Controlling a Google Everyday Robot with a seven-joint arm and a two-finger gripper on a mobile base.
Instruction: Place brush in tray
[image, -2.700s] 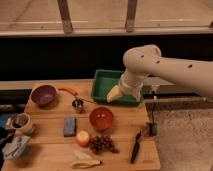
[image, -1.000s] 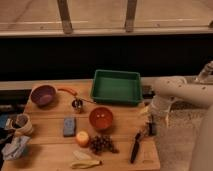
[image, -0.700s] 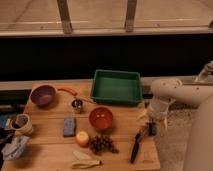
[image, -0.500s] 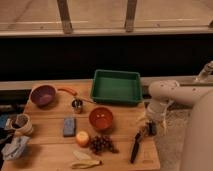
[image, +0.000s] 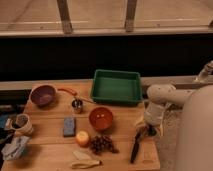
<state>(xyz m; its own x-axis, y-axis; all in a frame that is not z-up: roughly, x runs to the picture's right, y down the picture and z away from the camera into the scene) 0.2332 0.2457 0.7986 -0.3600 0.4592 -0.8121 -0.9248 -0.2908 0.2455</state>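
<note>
The black brush (image: 135, 146) lies on the wooden table near its front right corner, running from upper right to lower left. The green tray (image: 116, 86) stands empty at the back of the table, right of centre. My gripper (image: 146, 130) hangs down from the white arm at the table's right edge, just above the brush's upper end. It sits in front of and to the right of the tray. Whether it touches the brush is not visible.
An orange bowl (image: 101, 118) sits left of the brush, with grapes (image: 102, 144), an orange fruit (image: 82, 138) and a banana (image: 84, 160) in front. A blue sponge (image: 69, 126), metal cup (image: 77, 105), carrot (image: 67, 91), purple bowl (image: 43, 94) and mug (image: 21, 123) lie further left.
The arm left the spot over the tray, swung to the table's right edge, then lowered and shifted slightly left toward the brush's upper end. The brush has not moved.
</note>
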